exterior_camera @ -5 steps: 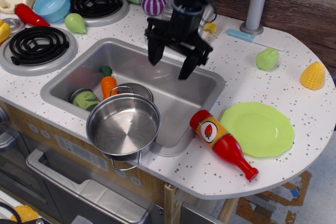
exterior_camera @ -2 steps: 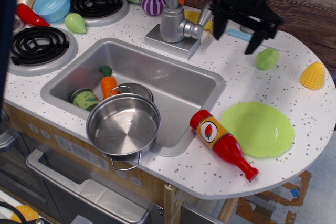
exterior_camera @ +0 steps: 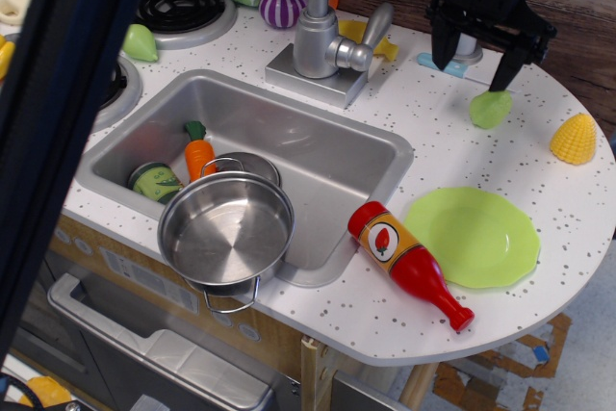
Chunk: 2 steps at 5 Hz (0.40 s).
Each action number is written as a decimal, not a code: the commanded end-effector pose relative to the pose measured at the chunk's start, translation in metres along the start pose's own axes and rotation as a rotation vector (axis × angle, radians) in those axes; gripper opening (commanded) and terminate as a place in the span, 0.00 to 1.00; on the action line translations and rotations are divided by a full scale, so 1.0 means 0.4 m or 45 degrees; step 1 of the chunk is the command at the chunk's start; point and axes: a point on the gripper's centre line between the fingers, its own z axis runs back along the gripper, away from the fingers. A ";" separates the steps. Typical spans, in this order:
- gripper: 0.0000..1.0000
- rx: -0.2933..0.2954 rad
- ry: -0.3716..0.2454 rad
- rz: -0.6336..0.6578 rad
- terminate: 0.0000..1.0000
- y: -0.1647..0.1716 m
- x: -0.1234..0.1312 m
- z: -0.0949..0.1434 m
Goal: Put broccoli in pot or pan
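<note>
The broccoli (exterior_camera: 490, 109) is a small light-green lumpy toy lying on the speckled counter at the right, left of the yellow corn (exterior_camera: 574, 139). My gripper (exterior_camera: 475, 62) hangs open just above and slightly left of the broccoli, its right finger close over it, holding nothing. The shiny steel pot (exterior_camera: 226, 230) with wire loop handles stands at the sink's front edge, partly over the counter edge, and is empty.
The sink (exterior_camera: 318, 156) holds a carrot (exterior_camera: 198, 154) and a green can (exterior_camera: 155, 182). A faucet (exterior_camera: 320, 31) stands behind the sink. A red ketchup bottle (exterior_camera: 408, 263) and a lime-green plate (exterior_camera: 472, 236) lie between pot and broccoli. A dark blurred bar (exterior_camera: 58, 122) crosses the left.
My gripper has moved from over the sink to the right, and now hangs over the broccoli. A dark blurred bar has come further into the left of the view.
</note>
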 end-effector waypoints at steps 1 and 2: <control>1.00 -0.060 -0.117 -0.032 0.00 -0.040 0.036 0.036; 1.00 -0.074 -0.140 -0.067 0.00 -0.035 0.040 0.011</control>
